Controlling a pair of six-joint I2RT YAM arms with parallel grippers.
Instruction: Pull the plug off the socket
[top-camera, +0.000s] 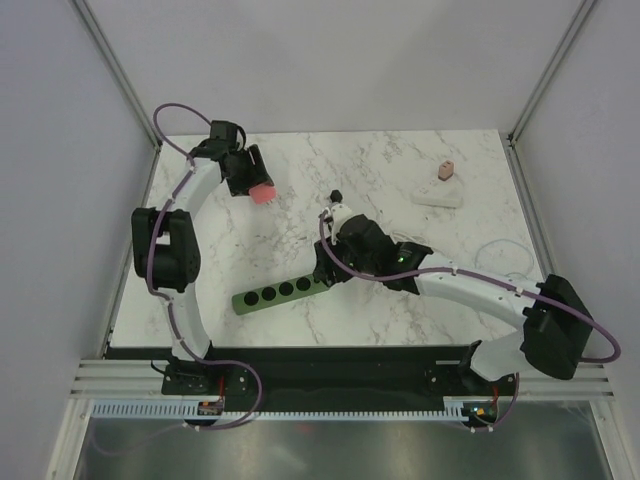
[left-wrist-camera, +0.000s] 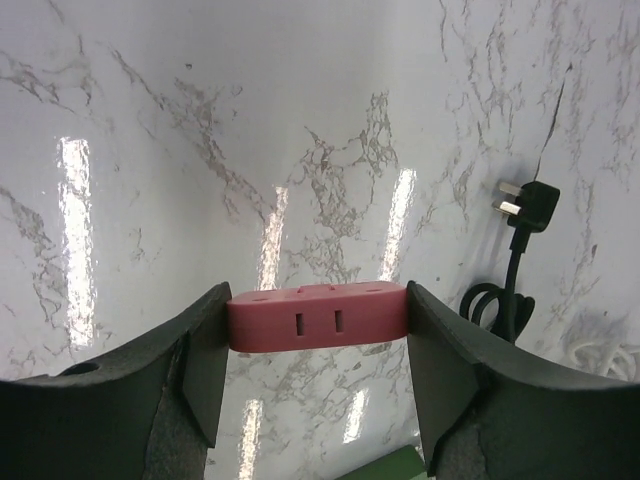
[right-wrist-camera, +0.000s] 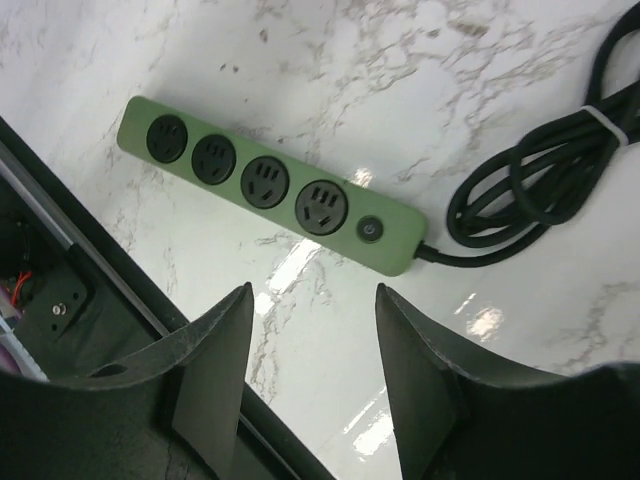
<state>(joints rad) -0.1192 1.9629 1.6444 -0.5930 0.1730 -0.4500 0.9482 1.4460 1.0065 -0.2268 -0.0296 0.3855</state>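
Clamping the red plug (left-wrist-camera: 318, 318) by its ends, the left gripper (left-wrist-camera: 315, 335) stands half-open, well apart at 12 o'clock from the green socket strip (top-camera: 280, 292). Near the strip's 3 o'clock end, the right gripper (right-wrist-camera: 315, 300) has its jaws parted and empty.

Overhead camera behind arm bases (top-camera: 190, 378), looking down on whole marble table (top-camera: 400, 160). Both wrist cameras close, facing down: left sees cord plug (left-wrist-camera: 530, 205), right green power strip (right-wrist-camera: 270, 185); overhead shows both.

You see the red plug (left-wrist-camera: 318, 317) gripped level between the left jaws, clear of the green socket strip (right-wrist-camera: 270, 184), which lies flat on the bench (right-wrist-camera: 420, 80), four black outlets facing up.
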